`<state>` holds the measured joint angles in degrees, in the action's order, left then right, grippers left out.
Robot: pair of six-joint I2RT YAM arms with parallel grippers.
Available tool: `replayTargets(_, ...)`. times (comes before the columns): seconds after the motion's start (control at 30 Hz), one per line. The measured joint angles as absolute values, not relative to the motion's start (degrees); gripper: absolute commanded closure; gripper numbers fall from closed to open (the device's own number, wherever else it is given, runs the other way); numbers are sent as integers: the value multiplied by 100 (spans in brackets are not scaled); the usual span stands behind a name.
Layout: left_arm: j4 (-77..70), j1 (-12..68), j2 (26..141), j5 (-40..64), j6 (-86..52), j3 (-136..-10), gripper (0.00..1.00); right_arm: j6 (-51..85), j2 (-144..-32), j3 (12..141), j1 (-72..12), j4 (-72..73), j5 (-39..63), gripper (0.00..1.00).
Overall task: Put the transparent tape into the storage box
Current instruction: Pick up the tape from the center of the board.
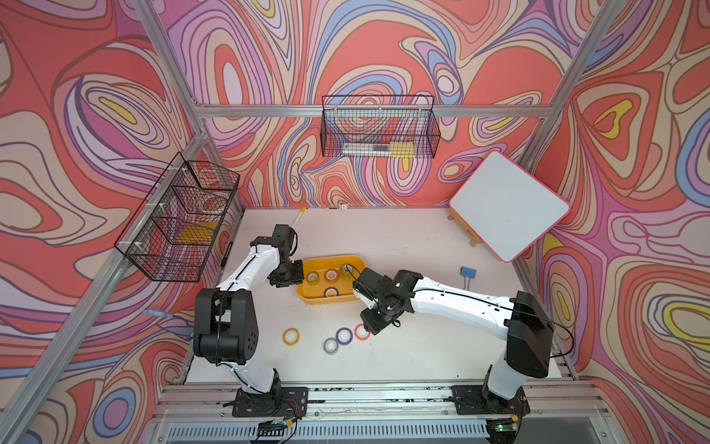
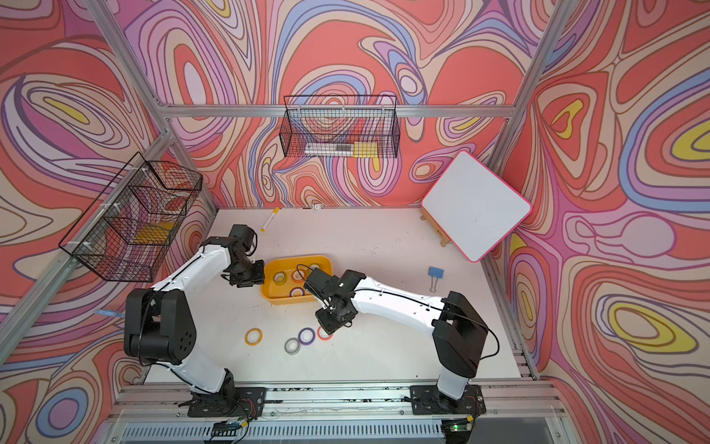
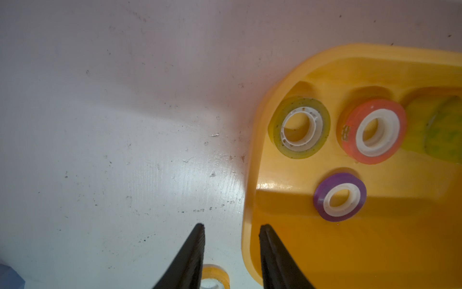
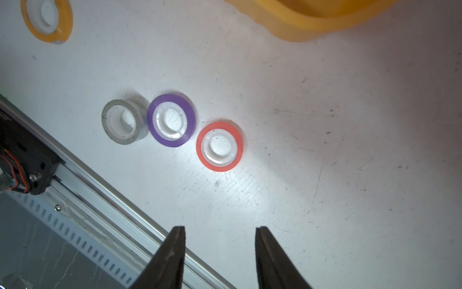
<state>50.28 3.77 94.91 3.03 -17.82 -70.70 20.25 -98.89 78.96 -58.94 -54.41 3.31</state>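
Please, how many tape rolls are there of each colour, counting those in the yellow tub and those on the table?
Red rolls: 2
Purple rolls: 2
Orange roll: 1
Clear or greyish rolls: 3 (the two in the tub look greenish)
Total: 8

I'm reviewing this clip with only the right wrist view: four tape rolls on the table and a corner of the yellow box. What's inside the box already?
Observer: Four rolls are in the storage box: a greenish roll, a red roll, a purple roll and a yellow-green roll.
Operator: And the left gripper?
Observer: The left gripper is open at the box's end, holding nothing.
Operator: Other clutter?
Observer: A blue binder clip lies apart from all the rolls.
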Motion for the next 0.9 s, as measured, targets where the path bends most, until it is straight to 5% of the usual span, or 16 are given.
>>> replayTargets(0.9,5035,416,9487,279,-1776,-7000,62,2040,-10936,7594,-6294,-4602,-60,41)
